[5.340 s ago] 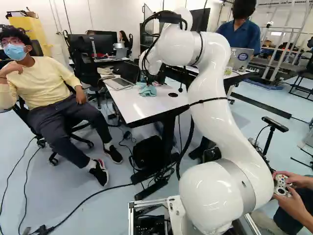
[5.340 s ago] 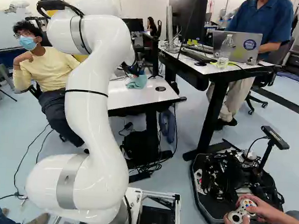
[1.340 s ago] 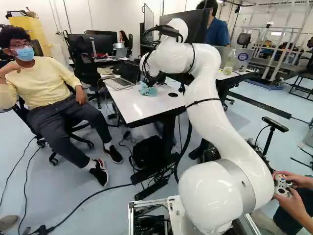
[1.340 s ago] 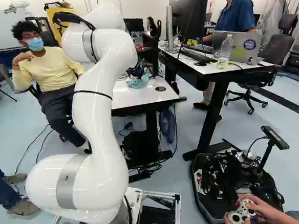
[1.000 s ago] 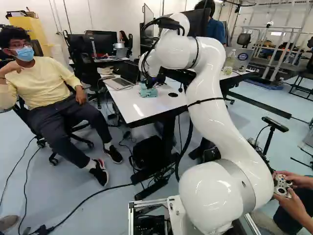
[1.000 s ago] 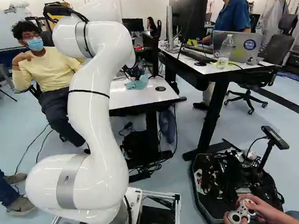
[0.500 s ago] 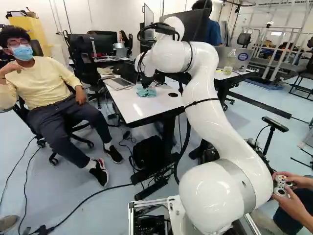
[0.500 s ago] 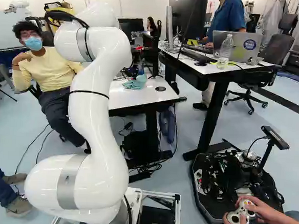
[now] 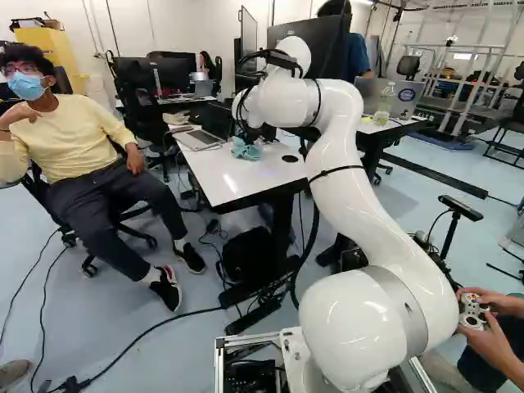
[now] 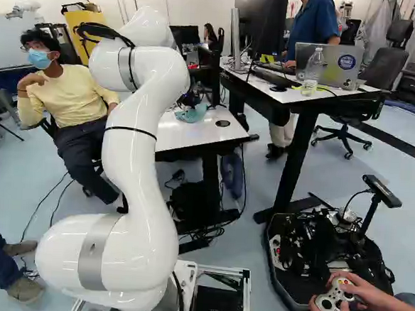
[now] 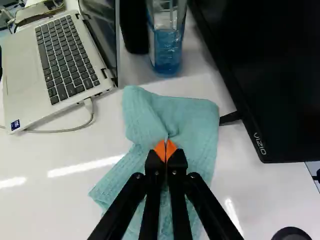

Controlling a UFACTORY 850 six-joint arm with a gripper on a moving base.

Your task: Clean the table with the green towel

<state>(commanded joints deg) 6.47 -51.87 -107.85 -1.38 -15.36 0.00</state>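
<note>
Green towel (image 11: 192,120) pinched by the gripper (image 9: 248,137) — on white table (image 9: 246,182).
Clock centred on fingertips, 12 = straight ahead: fingers nearly together, orange pads (image 11: 160,150) gripping a raised fold, the cloth rumpled on the tabletop, spreading from 12 to 2 and back under the fingers toward 7. Open laptop (image 11: 22,75) at 10, white cable (image 11: 65,130) at its side; container of blue liquid (image 11: 167,50) at 12, beyond the towel; black monitor (image 11: 280,75) at 2 — its foot (image 11: 230,118) just beside the cloth.
</note>
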